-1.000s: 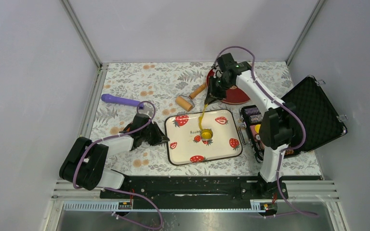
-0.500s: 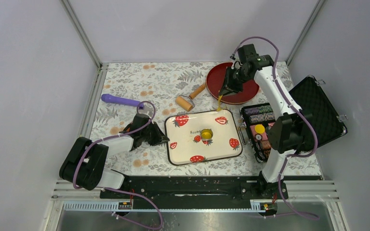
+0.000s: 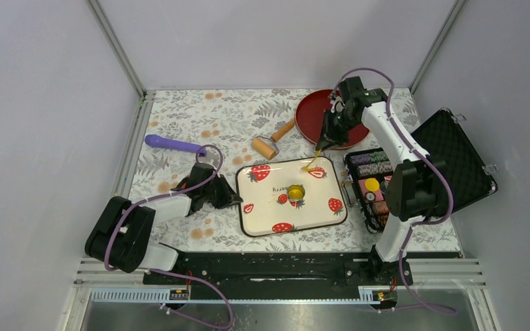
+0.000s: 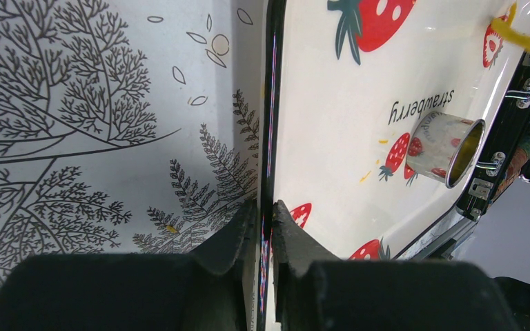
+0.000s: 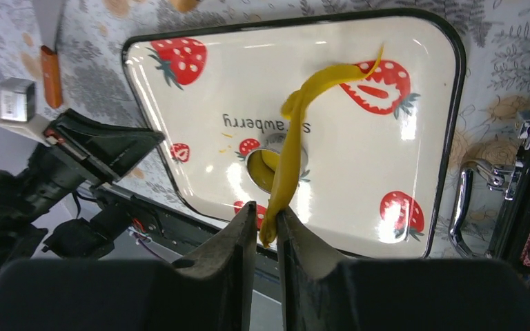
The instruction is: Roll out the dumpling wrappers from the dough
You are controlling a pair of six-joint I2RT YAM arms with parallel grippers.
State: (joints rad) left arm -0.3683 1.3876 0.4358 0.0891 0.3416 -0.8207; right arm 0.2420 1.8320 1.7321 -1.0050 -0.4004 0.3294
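Dough (image 5: 293,138) is what we see first: a long, thin yellow strip pinched at one end between the slightly open fingers of the right gripper (image 5: 266,215). It hangs over the far right part of the tray (image 5: 359,158), and its free end trails across the printed strawberry there. A metal ring cutter (image 3: 295,191) stands near the middle of the tray with yellow showing inside it. We cannot tell whether that is a cut disc or only a smear. The left gripper (image 4: 265,214) is clamped on the tray's left rim, which we take as steadying it. The roller (image 3: 268,143) lies on the table just beyond the tray, and the red plate (image 3: 314,114) sits farther back. We see no finished wrappers on the tray or the plate. We judge the task to be past its early stage, with the strip probably trimmings and the rolling and cutting already done.
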